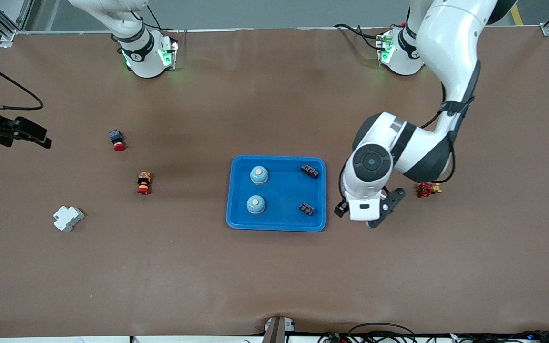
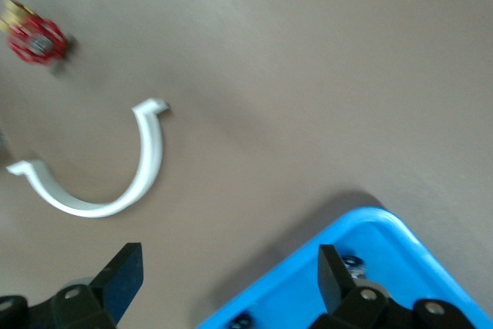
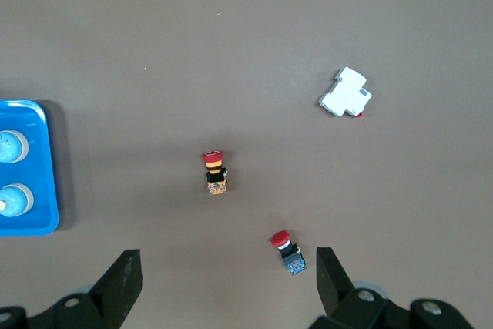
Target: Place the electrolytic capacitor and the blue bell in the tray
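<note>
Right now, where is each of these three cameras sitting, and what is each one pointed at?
Front view: high across the table, facing both arm bases; shows the blue tray, the left gripper beside it.
Left wrist view: on the left arm, looking down past its open fingers at a white curved clip, a red valve.
Right wrist view: on the right arm, looking down at two red buttons, a white block.
All three show the tray.

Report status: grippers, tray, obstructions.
Left gripper open beside tray; right gripper open, waiting. Two bells, two capacitors in tray. Nothing in the way.
</note>
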Tool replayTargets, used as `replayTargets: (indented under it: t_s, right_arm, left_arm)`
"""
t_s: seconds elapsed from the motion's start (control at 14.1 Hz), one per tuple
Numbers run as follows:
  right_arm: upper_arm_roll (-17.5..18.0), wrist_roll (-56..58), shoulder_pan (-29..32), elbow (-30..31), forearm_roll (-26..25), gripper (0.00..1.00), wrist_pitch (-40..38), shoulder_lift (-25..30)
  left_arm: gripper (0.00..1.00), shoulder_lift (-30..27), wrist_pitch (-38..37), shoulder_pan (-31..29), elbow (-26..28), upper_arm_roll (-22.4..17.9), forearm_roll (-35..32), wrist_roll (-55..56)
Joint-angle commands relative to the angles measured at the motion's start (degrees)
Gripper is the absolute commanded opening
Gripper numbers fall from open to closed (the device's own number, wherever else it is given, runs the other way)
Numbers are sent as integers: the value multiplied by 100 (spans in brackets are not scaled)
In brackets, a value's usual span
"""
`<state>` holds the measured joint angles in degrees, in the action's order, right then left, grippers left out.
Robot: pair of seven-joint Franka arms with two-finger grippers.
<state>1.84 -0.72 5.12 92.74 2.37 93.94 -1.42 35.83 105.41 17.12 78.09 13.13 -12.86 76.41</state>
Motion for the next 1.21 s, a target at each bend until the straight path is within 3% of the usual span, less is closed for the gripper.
replayTargets:
  t_s: [0.0, 0.28, 0.71, 1.14]
  right_arm:
    - [89, -34, 104, 200, 115, 100, 72, 204]
    - [97, -34, 103, 227, 115, 100, 55, 221]
    - [97, -34, 95, 227, 115, 100, 37, 248]
    - [150, 1, 68, 130, 1, 100, 90, 283]
  left_arm:
    - [100, -567, -450, -313, 346, 41, 239, -799]
    - [100, -1296, -855, -875, 802, 41, 644, -1969]
    - [100, -2579, -970, -1736, 1989, 41, 724, -4139]
    - [100, -3143, -961, -2519, 2411, 41, 759, -5942]
